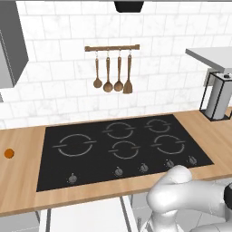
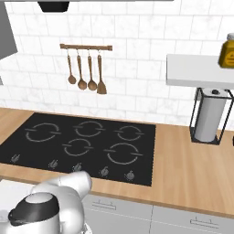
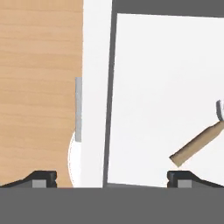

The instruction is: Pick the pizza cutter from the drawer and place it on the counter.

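A white-tiled wall backs the wooden counter (image 1: 22, 181) and black cooktop (image 1: 118, 147); the arm (image 1: 181, 199) bends low at the near right. From the right it folds near left. The hand camera shows the gripper (image 3: 111, 179) spread open over the drawer (image 3: 162, 65), the pizza cutter (image 3: 199, 144) lying inside, untouched, at the right.

Both base cams sit behind me, left and right, facing forward-down, sharing the cooktop (image 1: 120, 147) and tabletop (image 2: 192, 169). My hand cam looks close, straight down into the drawer (image 3: 162, 87).
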